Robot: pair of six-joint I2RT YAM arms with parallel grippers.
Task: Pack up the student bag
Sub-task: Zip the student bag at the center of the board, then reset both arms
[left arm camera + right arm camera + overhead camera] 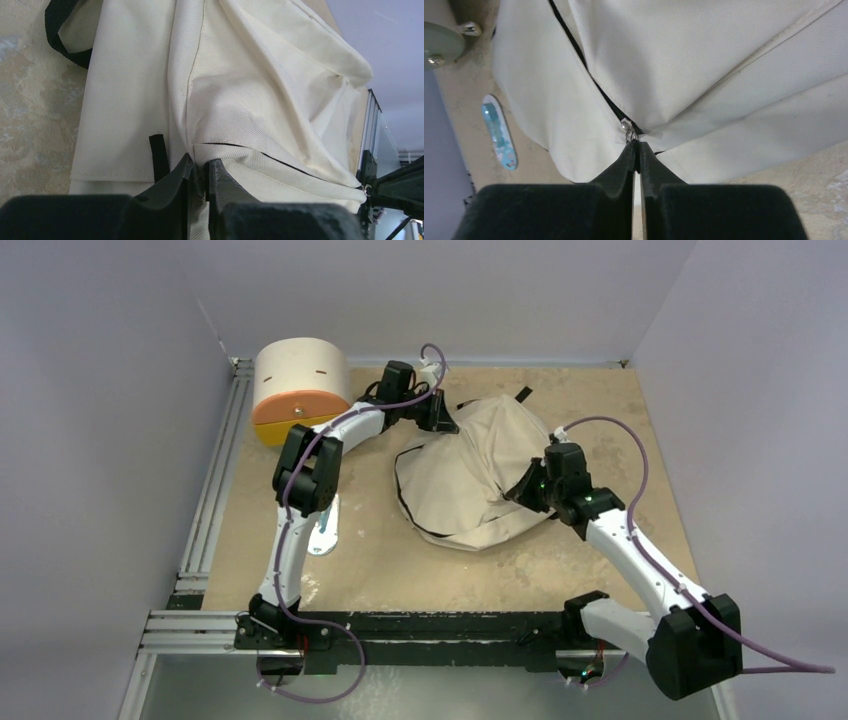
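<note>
The student bag (470, 480), cream fabric with black zipper lines and straps, lies crumpled mid-table. My left gripper (437, 418) is at its far-left edge, shut on a pinched fold of the bag's fabric (202, 172) beside a zipper line (280, 162). My right gripper (527, 490) is at the bag's right side, shut on the metal zipper pull (628, 129) at the end of the black zipper (594, 85). The bag fills both wrist views (704, 65).
A cream cylindrical drawer box with orange and yellow fronts (298, 390) stands at the back left. A small white and teal flat item (325, 530) lies by the left arm; it also shows in the right wrist view (500, 132). Metal rails (215, 480) run along the left edge.
</note>
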